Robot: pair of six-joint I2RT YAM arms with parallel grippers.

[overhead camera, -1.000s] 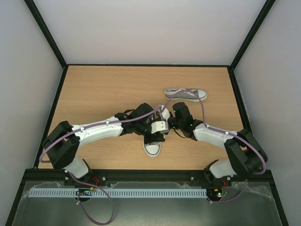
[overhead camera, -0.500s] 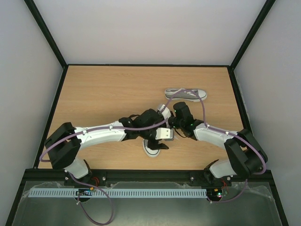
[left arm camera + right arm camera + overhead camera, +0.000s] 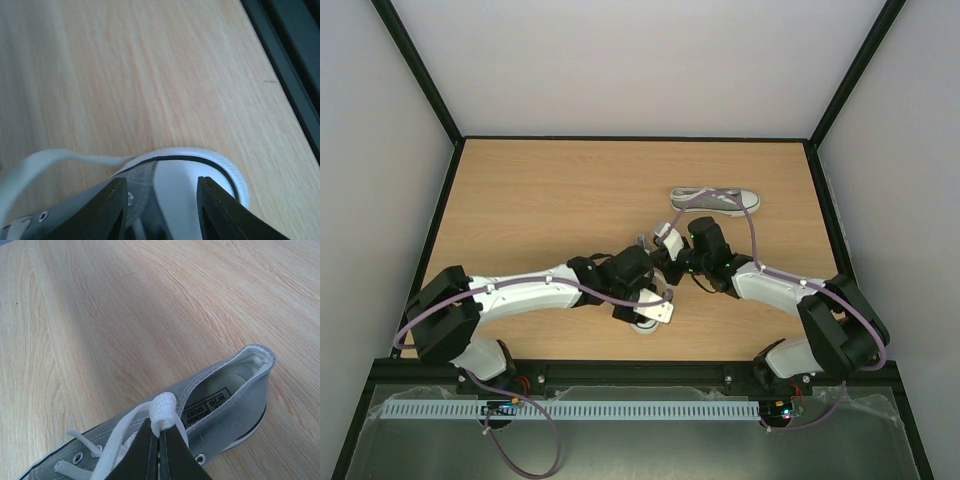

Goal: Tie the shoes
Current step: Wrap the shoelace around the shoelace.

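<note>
One grey sneaker (image 3: pixel 225 400) lies at the table's middle; in the top view only its white toe (image 3: pixel 639 326) and a bit of its grey heel end show past my left arm. My right gripper (image 3: pixel 159 434) is shut on a folded loop of its white lace (image 3: pixel 163 410), held just above the shoe's opening; in the top view this gripper (image 3: pixel 666 244) is over the heel end. My left gripper (image 3: pixel 162 202) is open, its fingers astride the white toe cap (image 3: pixel 175 182) without holding it, and it shows in the top view (image 3: pixel 646 304) too. A loose lace end (image 3: pixel 50 160) trails to the left. The second sneaker (image 3: pixel 715 200) lies on its side behind.
The wooden table (image 3: pixel 530 210) has a black frame; its near edge (image 3: pixel 295 65) runs close beside the toe in the left wrist view. Grey walls stand on three sides. My two arms meet over the middle shoe.
My left gripper has moved from the shoe's lacing down toward the toe and the near edge. My right gripper has stayed put, still shut on the lace loop.
</note>
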